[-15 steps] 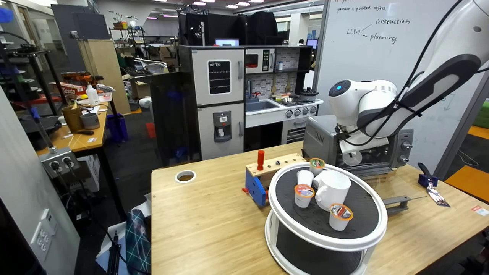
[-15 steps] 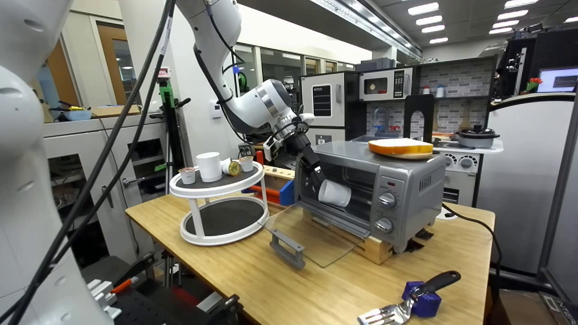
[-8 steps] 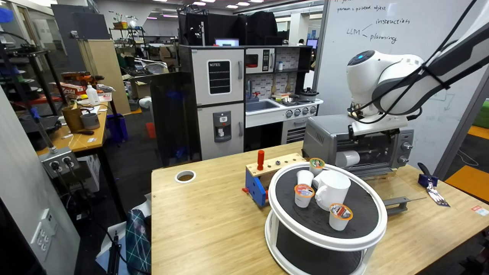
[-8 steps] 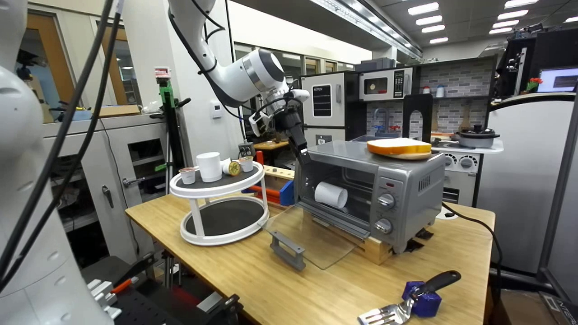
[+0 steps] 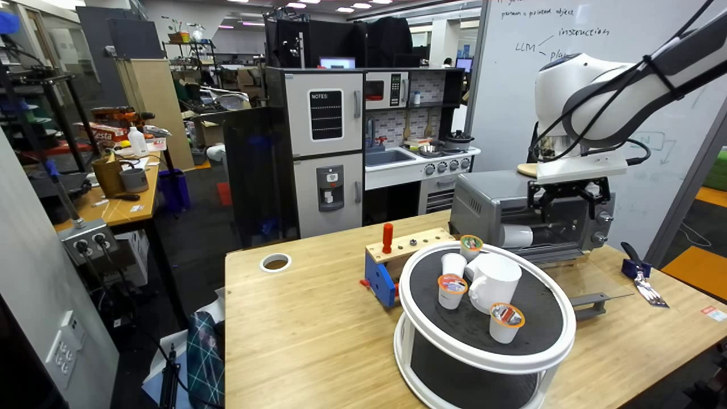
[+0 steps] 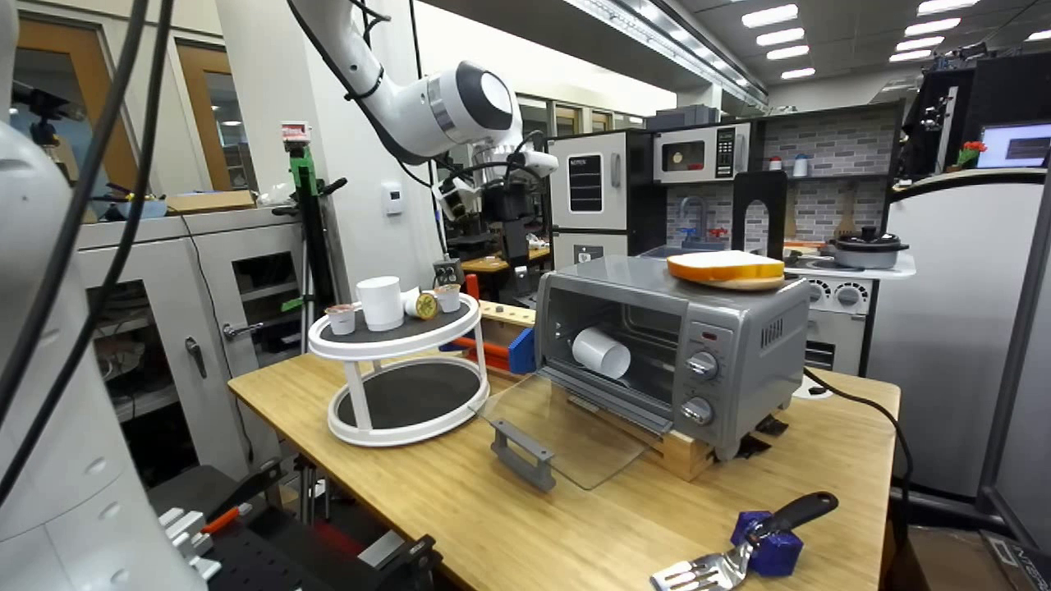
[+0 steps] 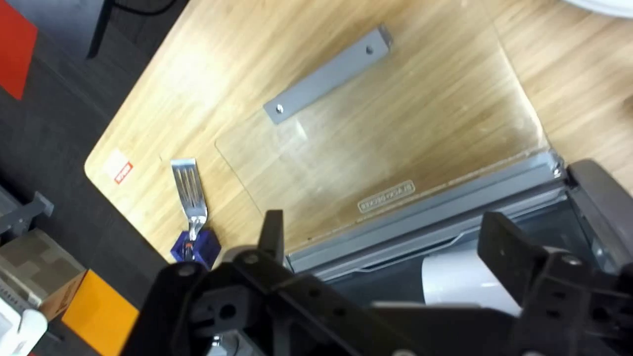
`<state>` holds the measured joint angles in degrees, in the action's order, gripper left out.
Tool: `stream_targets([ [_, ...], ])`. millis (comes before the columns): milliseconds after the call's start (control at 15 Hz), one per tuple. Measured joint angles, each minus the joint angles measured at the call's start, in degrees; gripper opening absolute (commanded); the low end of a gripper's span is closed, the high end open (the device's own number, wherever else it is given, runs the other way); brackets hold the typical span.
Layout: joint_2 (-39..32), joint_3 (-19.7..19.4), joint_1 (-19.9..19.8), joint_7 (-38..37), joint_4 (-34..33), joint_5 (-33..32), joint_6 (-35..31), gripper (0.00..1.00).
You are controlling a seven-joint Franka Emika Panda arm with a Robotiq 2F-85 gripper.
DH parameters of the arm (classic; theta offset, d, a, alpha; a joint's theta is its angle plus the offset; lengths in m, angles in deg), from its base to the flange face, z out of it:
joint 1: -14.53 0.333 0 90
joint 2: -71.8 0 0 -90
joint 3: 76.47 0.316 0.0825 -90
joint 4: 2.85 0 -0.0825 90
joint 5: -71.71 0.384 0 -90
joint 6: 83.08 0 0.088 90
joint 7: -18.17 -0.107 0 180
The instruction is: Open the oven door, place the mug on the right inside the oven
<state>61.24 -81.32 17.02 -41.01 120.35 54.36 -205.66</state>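
The oven (image 6: 739,345) stands with its oven door (image 6: 566,423) folded down, the clear glass lying out flat in front with its grey handle (image 6: 523,454). Inside, the white mug (image 6: 602,353) lies on its side; it also shows in an exterior view (image 5: 517,235). My gripper (image 5: 568,213) hangs outside, above and in front of the oven opening, pointing down. In the wrist view, the gripper (image 7: 383,225) has its fingers wide apart with nothing held. Part of the mug (image 7: 460,279) shows beyond them, partly covered by the right finger and gripper body.
A round two-tier stand (image 6: 406,443) carries another white mug (image 6: 380,302) and several small cups. On the oven top rests a toy bread slice (image 6: 727,267). A fork-like utensil (image 6: 739,550) lies near the table corner. A wooden toy bench (image 5: 406,250) sits behind the stand.
My gripper has risen and drawn back from beside the mug to outside the oven. The mug has shifted slightly and stays lying inside. The door has not visibly moved.
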Motion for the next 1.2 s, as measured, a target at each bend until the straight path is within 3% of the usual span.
stream_targets([
  [133, 1.5, 0.2, 0.0, 2.2, 0.6, 4.5, 2.7, 0.82],
  [333, 4.5, 0.4, 0.0, 4.2, 1.5, 9.4, 5.8, 0.86],
  [600, 8.8, 0.7, 0.0, 6.5, 2.6, 16.7, 10.5, 0.74],
  [733, 10.3, 0.8, 0.0, 6.9, 3.3, 19.2, 12.1, 0.81],
  [867, 11.2, 0.8, -0.1, 6.9, 3.9, 20.7, 13.1, 0.98],
  [1200, 11.8, 0.8, -0.4, 6.9, 5.0, 22.3, 13.3, 1.00],
])
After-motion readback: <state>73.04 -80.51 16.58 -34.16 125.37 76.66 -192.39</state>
